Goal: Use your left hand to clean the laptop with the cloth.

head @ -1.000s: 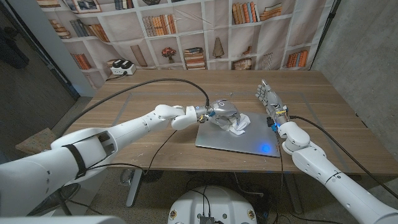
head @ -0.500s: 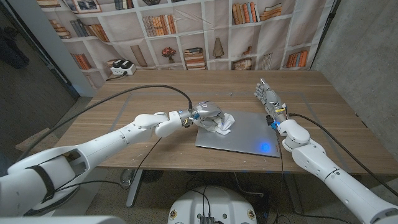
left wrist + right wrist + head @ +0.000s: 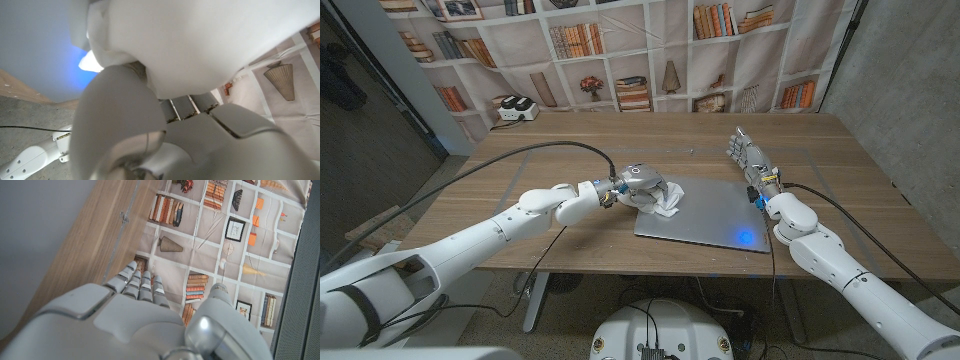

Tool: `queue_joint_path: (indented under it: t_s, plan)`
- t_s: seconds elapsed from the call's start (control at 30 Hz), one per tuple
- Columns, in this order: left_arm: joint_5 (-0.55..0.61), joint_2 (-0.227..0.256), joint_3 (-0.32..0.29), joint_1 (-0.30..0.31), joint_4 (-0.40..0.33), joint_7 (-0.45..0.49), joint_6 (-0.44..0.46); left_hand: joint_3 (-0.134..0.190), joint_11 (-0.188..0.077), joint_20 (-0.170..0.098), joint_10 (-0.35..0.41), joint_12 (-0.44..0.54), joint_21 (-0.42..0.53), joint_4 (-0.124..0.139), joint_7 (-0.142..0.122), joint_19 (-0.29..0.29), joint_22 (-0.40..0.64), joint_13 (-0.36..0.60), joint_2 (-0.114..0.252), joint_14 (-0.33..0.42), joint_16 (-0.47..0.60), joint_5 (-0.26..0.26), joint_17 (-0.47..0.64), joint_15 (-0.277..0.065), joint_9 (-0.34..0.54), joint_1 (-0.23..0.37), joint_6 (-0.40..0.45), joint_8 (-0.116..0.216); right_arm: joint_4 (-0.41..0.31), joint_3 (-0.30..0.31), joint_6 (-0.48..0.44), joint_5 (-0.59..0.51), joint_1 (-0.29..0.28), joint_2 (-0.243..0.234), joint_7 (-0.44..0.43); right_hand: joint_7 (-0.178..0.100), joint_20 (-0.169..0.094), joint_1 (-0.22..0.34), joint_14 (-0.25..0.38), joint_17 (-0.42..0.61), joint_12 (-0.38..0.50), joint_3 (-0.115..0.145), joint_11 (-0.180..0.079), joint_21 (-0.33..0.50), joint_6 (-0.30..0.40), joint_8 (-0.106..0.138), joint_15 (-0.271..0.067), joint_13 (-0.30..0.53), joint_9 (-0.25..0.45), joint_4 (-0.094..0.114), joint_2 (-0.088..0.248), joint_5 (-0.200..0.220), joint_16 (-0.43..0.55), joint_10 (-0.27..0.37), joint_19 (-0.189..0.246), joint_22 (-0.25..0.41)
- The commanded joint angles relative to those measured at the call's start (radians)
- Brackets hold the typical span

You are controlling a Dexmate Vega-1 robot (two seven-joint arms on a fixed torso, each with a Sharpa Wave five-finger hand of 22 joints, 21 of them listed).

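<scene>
A closed silver laptop (image 3: pixel 715 213) lies on the wooden table (image 3: pixel 570 160), right of centre, with a blue glow on its lid near the front. My left hand (image 3: pixel 642 182) grips a crumpled white cloth (image 3: pixel 664 200) and presses it on the lid's left edge. The left wrist view looks past my left hand (image 3: pixel 150 130) onto the cloth (image 3: pixel 200 45) and the grey lid (image 3: pixel 35 45) with its blue glow. My right hand (image 3: pixel 749 156) hovers above the table, turned on its edge, just beyond the laptop's right side, fingers straight and together, holding nothing. In the right wrist view my right hand (image 3: pixel 135 305) reaches along the table.
A white device with two black parts (image 3: pixel 515 108) sits at the table's far left corner. A black cable (image 3: pixel 500 165) runs across the left half of the table to my left wrist. A bookshelf backdrop (image 3: pixel 620 50) hangs behind.
My left hand has dragged the cloth leftward over the lid, from its middle to its left edge. The right hand has stayed where it was.
</scene>
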Motion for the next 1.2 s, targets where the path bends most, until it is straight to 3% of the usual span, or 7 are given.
queue_joint_path:
  t_s: [0.03,0.2,0.5,0.7,0.9,1.2]
  plan:
    - [0.050,-0.086,0.040,-0.082,0.094,0.022,-0.138,0.005,-0.025,0.004,0.036,-0.001,0.007,0.003,0.000,-0.003,0.001,0.003,0.001,0.005,0.003,0.004,0.003,-0.041,0.004,-0.003,0.007,0.005,-0.039,0.017,0.007,-0.001,-0.041,-0.012,-0.026,0.000,0.001,0.009,0.002,0.002,-0.002,0.000,0.000,0.004,0.007,-0.001,0.001,0.003,0.004,-0.005,0.002,-0.001,0.001,0.008,0.006,0.001]
    - [0.088,-0.131,0.066,-0.126,0.113,0.029,-0.147,0.005,-0.029,0.004,0.034,-0.004,0.005,0.003,-0.003,-0.009,0.001,0.006,0.002,0.003,0.001,0.004,0.004,-0.041,0.004,-0.003,0.006,0.005,-0.049,0.023,0.009,0.003,-0.054,-0.013,-0.033,0.000,0.002,0.009,0.007,0.002,-0.002,0.000,0.000,0.005,0.008,-0.001,0.000,0.003,0.004,-0.004,0.003,-0.001,0.003,0.009,0.007,0.001]
    - [0.116,-0.241,0.138,-0.219,0.245,0.105,-0.209,0.005,-0.031,0.004,0.037,-0.007,0.004,0.003,-0.004,-0.014,0.001,0.007,0.003,-0.001,-0.003,0.004,0.002,-0.042,0.004,-0.004,0.005,0.005,-0.059,0.031,0.010,-0.003,-0.070,-0.020,-0.044,0.002,0.001,0.009,0.013,0.002,-0.002,-0.001,0.001,0.006,0.011,0.000,-0.002,0.003,0.004,-0.005,0.002,-0.001,0.004,0.010,0.012,0.001]
    - [0.111,-0.294,0.181,-0.253,0.310,0.088,-0.179,0.005,-0.029,0.005,0.036,-0.010,0.003,0.004,-0.004,-0.019,0.001,0.009,0.003,-0.002,-0.003,0.004,0.003,-0.042,0.004,-0.004,0.004,0.006,-0.060,0.038,0.011,0.004,-0.075,-0.018,-0.048,0.002,0.001,0.010,0.013,0.002,-0.001,-0.001,0.001,0.006,0.011,0.000,-0.002,0.003,0.004,-0.005,0.002,-0.001,0.004,0.011,0.012,0.001]
    - [0.087,-0.260,0.185,-0.238,0.271,0.077,-0.157,0.005,-0.030,0.005,0.038,-0.013,0.002,0.004,-0.006,-0.022,0.002,0.010,0.004,-0.005,-0.005,0.004,0.004,-0.041,0.006,-0.005,0.002,0.007,-0.051,0.037,0.015,0.002,-0.070,-0.020,-0.038,0.003,0.000,0.010,0.013,0.002,-0.001,-0.001,0.001,0.006,0.012,0.001,-0.002,0.003,0.004,-0.006,0.003,-0.001,0.003,0.013,0.013,0.001]
    - [0.054,-0.143,0.135,-0.159,0.140,0.029,-0.099,0.006,-0.026,0.005,0.040,-0.015,0.002,0.004,-0.006,-0.025,0.002,0.015,0.004,-0.005,-0.006,0.004,0.004,-0.042,0.005,-0.005,0.005,0.008,-0.050,0.035,0.007,0.004,-0.061,-0.018,-0.035,0.002,0.001,0.010,0.012,0.002,-0.001,-0.002,0.001,0.006,0.012,0.000,-0.002,0.003,0.004,-0.006,0.003,-0.001,0.003,0.013,0.013,0.001]
